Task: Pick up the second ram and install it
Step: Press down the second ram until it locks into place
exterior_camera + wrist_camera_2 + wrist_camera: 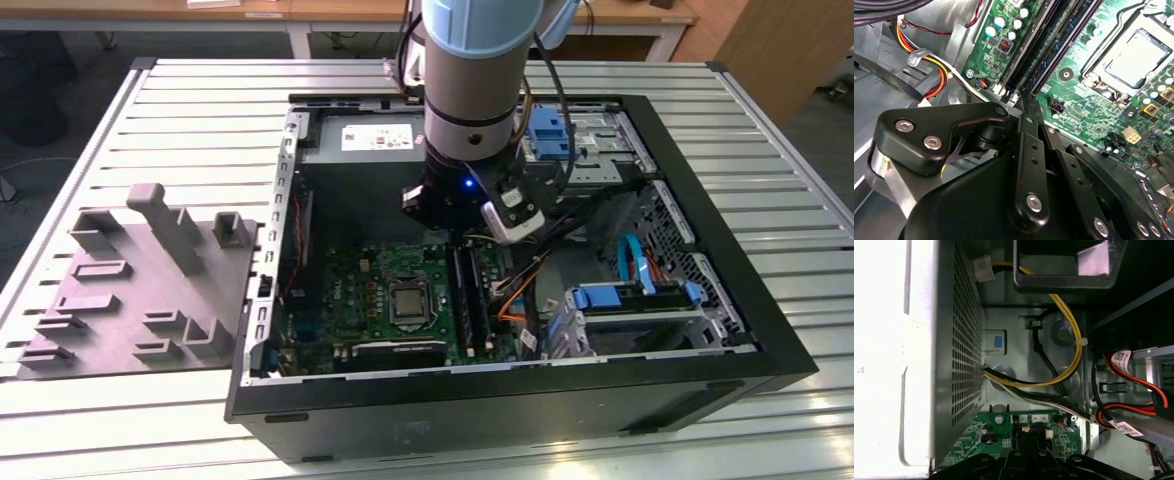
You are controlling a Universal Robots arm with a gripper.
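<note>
Exterior view, frame centre: gripper [461,232] low over motherboard [350,290] slots [467,300], jaw state cannot be told; ram appears seated among those slots at lower centre, though uncertain; risk judged: a skewed push would strain a half-latched stick.

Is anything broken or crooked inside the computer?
Nothing looks broken or crooked. The gripper is down over the long black memory slots on the green board, and the sticks in them lie straight along the slots. The coloured wires loop loosely beside the board, but none looks torn.
</note>
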